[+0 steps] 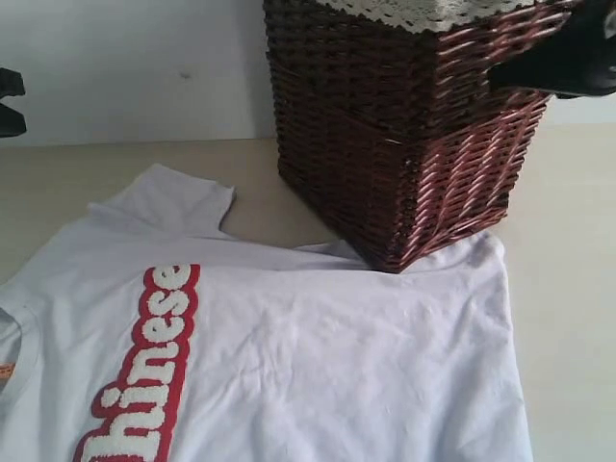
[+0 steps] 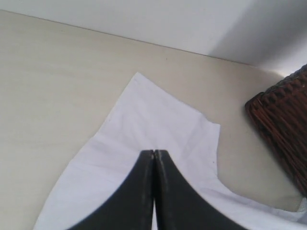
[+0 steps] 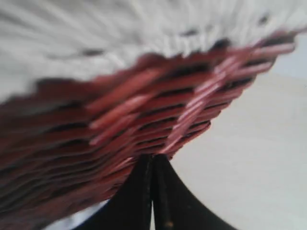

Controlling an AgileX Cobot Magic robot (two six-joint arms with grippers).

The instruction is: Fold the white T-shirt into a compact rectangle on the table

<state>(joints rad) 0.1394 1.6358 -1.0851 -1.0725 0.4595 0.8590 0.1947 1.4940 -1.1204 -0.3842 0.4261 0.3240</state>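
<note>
The white T-shirt lies spread flat on the beige table, its red band with white letters running toward the near left. One sleeve lies flat under my left gripper, which hovers shut and empty above it. In the exterior view only a dark part of the left arm shows at the left edge. My right gripper is shut and empty, its tips close against the wicker basket's side. It also appears as the right gripper at the basket's upper right.
A dark brown wicker basket with a lace-trimmed liner stands at the back. Its near corner overlaps the shirt's far edge. An orange neck tag shows at the left edge. A white wall backs the table.
</note>
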